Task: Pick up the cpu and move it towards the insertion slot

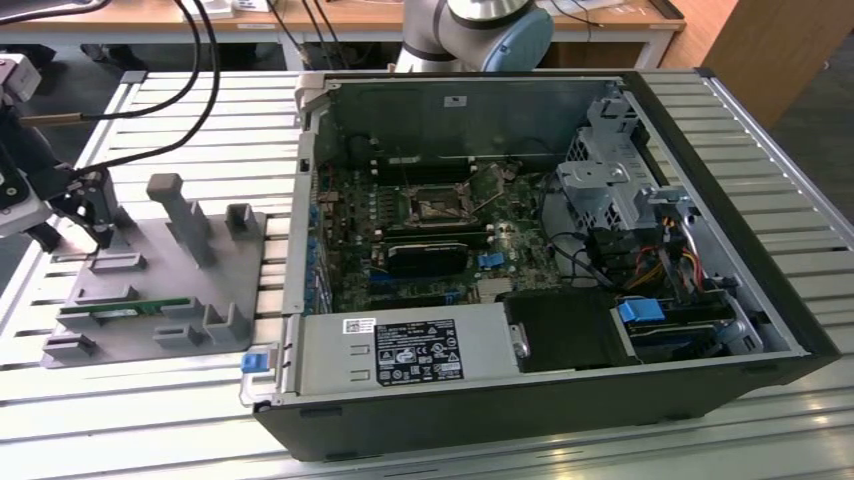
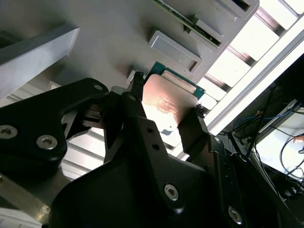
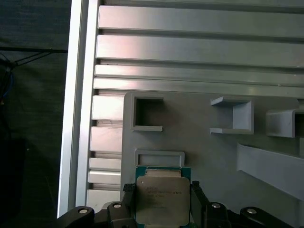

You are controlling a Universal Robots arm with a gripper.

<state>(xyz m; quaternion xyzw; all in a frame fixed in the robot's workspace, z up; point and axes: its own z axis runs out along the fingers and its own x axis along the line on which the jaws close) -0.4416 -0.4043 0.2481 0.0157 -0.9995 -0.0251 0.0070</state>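
The cpu (image 3: 159,202), a square chip with a shiny metal top and green rim, sits between my gripper's (image 3: 161,189) black fingers just over the grey fixture plate (image 3: 199,156). In the second wrist view the fingertips (image 2: 137,78) press on opposite edges of the cpu (image 2: 164,102), so the gripper (image 2: 167,95) is shut on it. In the exterior view the gripper (image 1: 96,230) is at the fixture's (image 1: 174,290) far left corner. The insertion slot (image 1: 437,207), a square socket with a silvery frame, lies on the motherboard inside the open computer case, well to the exterior view's right.
A green memory stick (image 1: 127,312) rests in the fixture. Grey posts (image 1: 180,215) rise from the plate beside the gripper. The case wall (image 1: 310,200) stands between fixture and motherboard. Cables (image 1: 200,80) hang over the slatted table (image 1: 160,400).
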